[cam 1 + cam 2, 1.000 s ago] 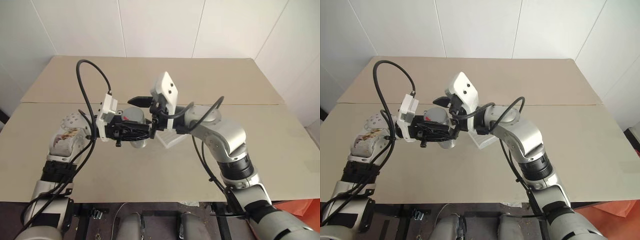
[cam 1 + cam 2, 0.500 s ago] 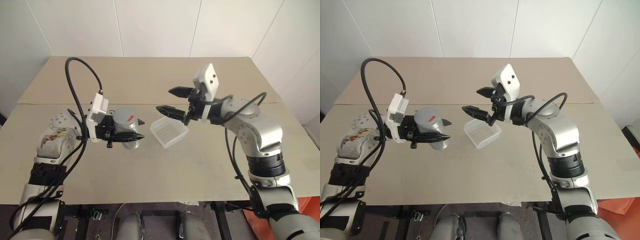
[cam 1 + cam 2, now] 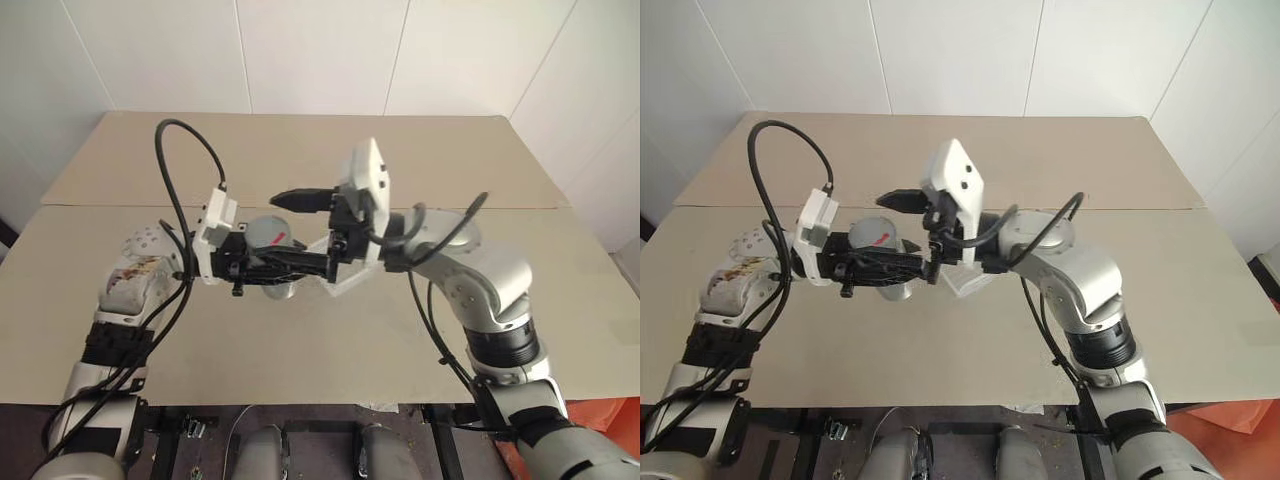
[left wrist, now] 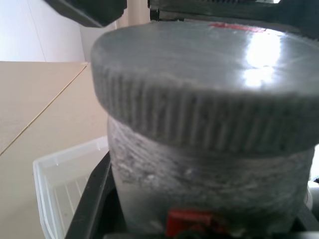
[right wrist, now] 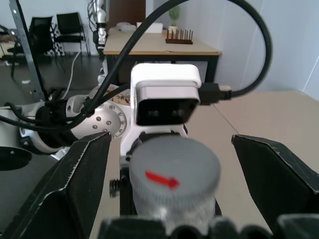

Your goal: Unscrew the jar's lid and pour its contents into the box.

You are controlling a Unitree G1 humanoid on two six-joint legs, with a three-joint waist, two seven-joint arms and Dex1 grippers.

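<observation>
Left claw [image 3: 290, 266] clamped round jar [image 3: 268, 240]

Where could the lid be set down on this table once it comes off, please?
The table is bare behind the grippers to the far edge, and on the near strip. It is crowded mid-table, around the jar and the box.

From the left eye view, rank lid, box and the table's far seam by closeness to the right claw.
1. Lid: between the open right claw's fingers, on the jar the left claw grips.
2. Box: on the table under the right wrist.
3. Far seam: farthest back.
</observation>
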